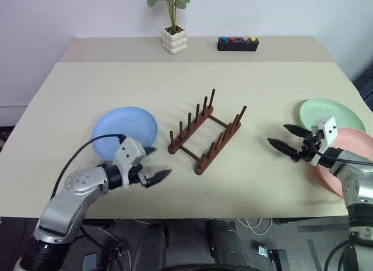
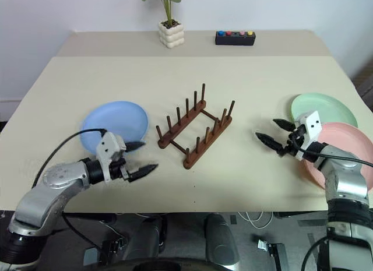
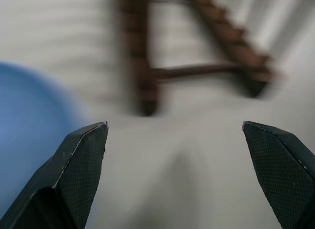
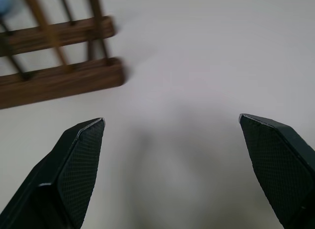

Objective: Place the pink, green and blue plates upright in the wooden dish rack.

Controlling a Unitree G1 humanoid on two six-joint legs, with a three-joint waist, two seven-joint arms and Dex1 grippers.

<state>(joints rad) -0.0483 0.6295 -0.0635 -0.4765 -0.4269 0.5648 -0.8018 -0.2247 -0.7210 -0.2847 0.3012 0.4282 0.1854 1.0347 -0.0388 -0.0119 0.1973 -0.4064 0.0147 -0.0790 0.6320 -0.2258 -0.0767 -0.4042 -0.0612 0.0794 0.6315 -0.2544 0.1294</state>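
Clearly nothing is racked yet: the wooden dish rack (image 1: 207, 132) stands empty in the middle of the surface (image 1: 192, 84), its two peg rows running on a diagonal from near-left to far-right. The blue plate (image 1: 125, 130) lies flat to the rack's left, and the left pincer (image 1: 156, 164) hovers just beside its near rim, so the plate lies behind and to the left of those fingertips while the pincer itself points across toward the rack's near end. The green plate (image 1: 331, 112) and the pink plate (image 1: 349, 160) lie flat at the right edge, the pink nearer the robot and seeming to overlap the green; the right pincer (image 1: 288, 139) is held low just inward of them, aimed leftward at the rack, with both plates behind its wrist. Both pincers stand wide and empty. By nearness the left arm suits the blue plate, the right arm the other two, and either would need to turn back toward its plate's rim
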